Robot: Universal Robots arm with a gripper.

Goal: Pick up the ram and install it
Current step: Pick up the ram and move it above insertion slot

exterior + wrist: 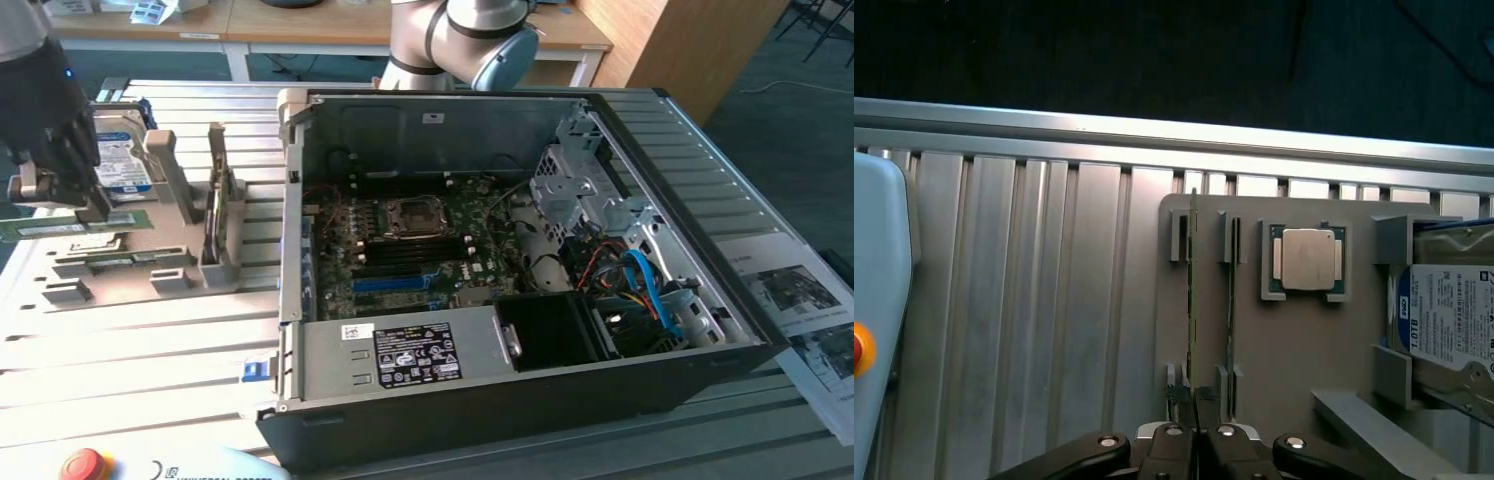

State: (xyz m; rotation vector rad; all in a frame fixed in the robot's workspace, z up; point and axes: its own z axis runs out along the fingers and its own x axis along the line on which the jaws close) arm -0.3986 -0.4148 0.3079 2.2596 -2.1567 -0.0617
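The ram [67, 227] is a long green stick lying level at the exterior view's far left, just above the grey holder tray [134, 270]. My gripper [94, 208] comes down onto it from above. In the wrist view the ram [1192, 300] shows edge-on as a thin line running away from my gripper [1199, 445], whose jaws are shut on its near end. A second thin stick [1232, 300] stands in the tray's slots right beside it. The open computer case [641, 110] lies to the exterior view's right, with the motherboard [467, 235] and its blue slot [394, 283] facing up.
On the tray sit a CPU [1306, 258] and a hard drive [1454, 320], with upright grey brackets [220, 200] between tray and case. A pale blue pendant [879, 300] with a red button [83, 465] lies near the table's front. Papers [801, 300] lie right of the case.
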